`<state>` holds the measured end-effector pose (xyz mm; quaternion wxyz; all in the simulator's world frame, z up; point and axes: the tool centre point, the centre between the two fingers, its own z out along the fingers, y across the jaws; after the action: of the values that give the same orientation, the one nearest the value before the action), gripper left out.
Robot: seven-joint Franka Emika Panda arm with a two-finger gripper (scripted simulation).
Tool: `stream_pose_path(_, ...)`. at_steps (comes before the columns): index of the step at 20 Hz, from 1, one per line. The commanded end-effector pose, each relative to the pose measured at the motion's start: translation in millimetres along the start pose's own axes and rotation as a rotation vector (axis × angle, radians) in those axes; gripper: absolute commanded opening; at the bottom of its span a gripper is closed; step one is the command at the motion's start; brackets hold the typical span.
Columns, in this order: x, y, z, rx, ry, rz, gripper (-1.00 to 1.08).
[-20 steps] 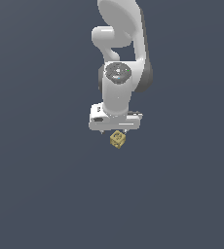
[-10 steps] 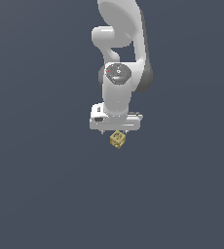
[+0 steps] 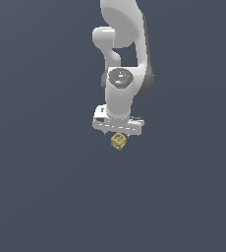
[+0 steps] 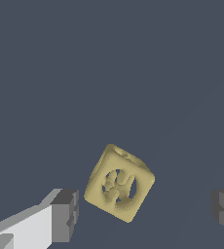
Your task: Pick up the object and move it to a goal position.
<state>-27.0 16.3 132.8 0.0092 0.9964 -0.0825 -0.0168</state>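
The object, a small yellowish-tan cube (image 3: 119, 141) with darker patterned marks, sits just under the white gripper (image 3: 119, 134) in the exterior view. In the wrist view the cube (image 4: 119, 184) lies tilted between the two grey fingertips (image 4: 65, 215), with a clear gap on each side. The gripper (image 4: 145, 214) is open and much wider than the cube, and touches nothing. I cannot tell from these views whether the cube rests on the dark surface. No goal marker shows.
The white arm (image 3: 121, 59) rises above the gripper toward the top of the exterior view. A plain dark blue-grey surface (image 3: 41, 187) fills everything around it.
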Motion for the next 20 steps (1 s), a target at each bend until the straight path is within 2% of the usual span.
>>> stream_pose_path(1,-3,-2,6,0.004,0.003,0.061,1.0)
stream_pose_path(12,-18,-9,31,0.021,0.018,0.35,1.0)
stream_pose_path(20,-24,-10,41,0.027,0.024,0.475,1.0)
